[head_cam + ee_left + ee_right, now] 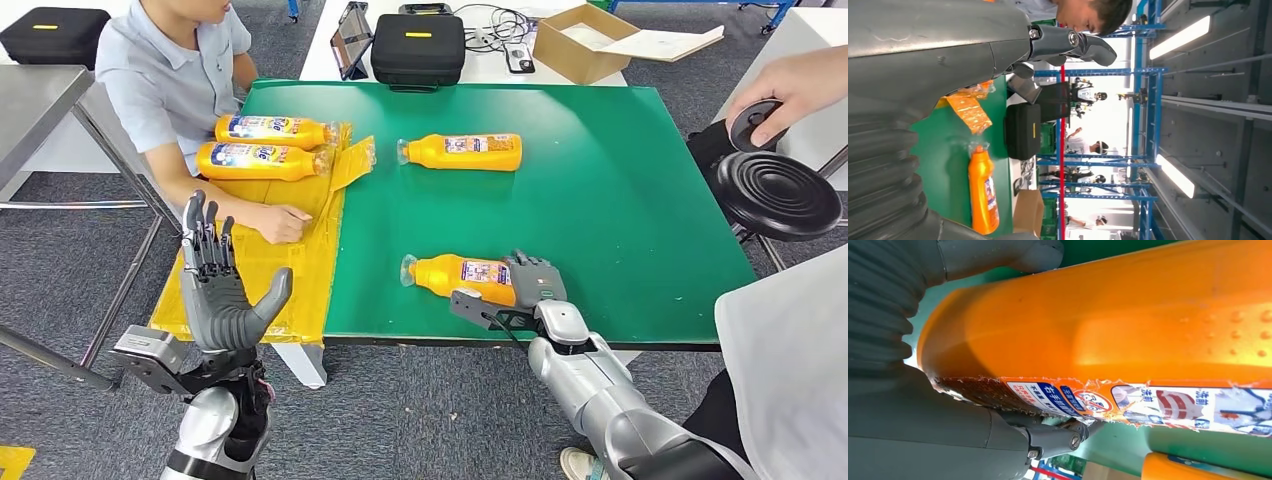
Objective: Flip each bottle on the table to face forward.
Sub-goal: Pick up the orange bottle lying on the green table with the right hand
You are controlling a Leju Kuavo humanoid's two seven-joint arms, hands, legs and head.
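Observation:
An orange bottle (455,274) lies on its side near the front edge of the green table (620,200), cap to the left. My right hand (530,285) grips its base end. In the right wrist view the bottle (1128,325) sits between the thumb (1013,255) and the fingers (1048,440), with a torn label showing. A second orange bottle (465,151) lies further back. Two more bottles (270,129) (262,161) lie on a yellow sheet (300,250) at the left. My left hand (220,285) is raised off the table's left edge, fingers spread and empty.
A person sits at the far left, one hand (275,222) resting on the yellow sheet. Another person's hand (790,90) holds a black disc at the right, above a black stool (778,193). A black case (417,45) and a cardboard box (585,40) stand behind the table.

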